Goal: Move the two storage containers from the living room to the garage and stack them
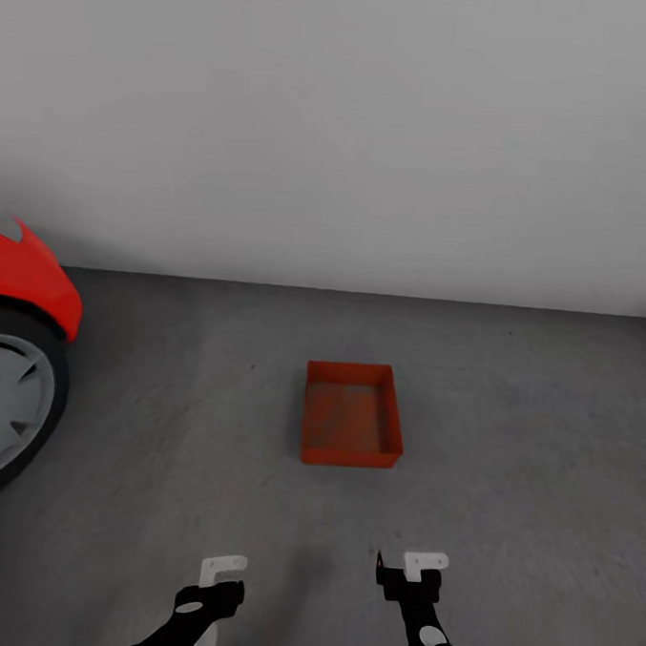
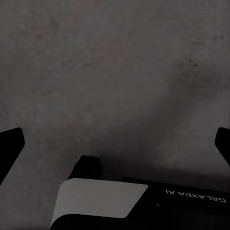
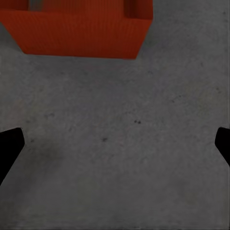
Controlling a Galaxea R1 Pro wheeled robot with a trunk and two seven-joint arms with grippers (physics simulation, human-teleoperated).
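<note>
Bin (image 1: 352, 416) on garage floor (image 1: 525, 450), ahead of my right tool (image 1: 409, 569), long axis running away; both tools wide, empty.

Both arms reach forward, low above the floor (image 1: 502, 525), left gripper (image 1: 222, 570) and right gripper (image 1: 425, 564) spread wide, empty.

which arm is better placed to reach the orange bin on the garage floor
Right, probably. The right gripper sits nearer the storage container on the floor than the left gripper, and its wrist view shows the bin wall just ahead.
</note>
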